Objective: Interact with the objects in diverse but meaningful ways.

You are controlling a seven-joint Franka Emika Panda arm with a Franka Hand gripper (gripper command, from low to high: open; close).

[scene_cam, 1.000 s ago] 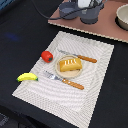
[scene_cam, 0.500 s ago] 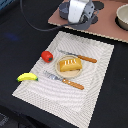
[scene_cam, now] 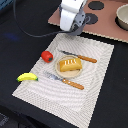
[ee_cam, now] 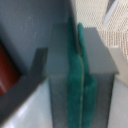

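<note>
Gripper (scene_cam: 75,29) w/ green pads (ee_cam: 79,80) pressed together, grey pot held, hangs above your placemat (scene_cam: 95,75); bread loaf (scene_cam: 69,64) sits centre, likely next pick.

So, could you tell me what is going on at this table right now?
A single robot arm hangs over the far edge of a striped placemat, holding a grey pot. Its gripper looks shut in the wrist view, green pads pressed together. On the mat, a bread loaf sits on a small plate between two orange-handled utensils. A red tomato and a yellow banana lie by the mat's edge, untouched.
</note>
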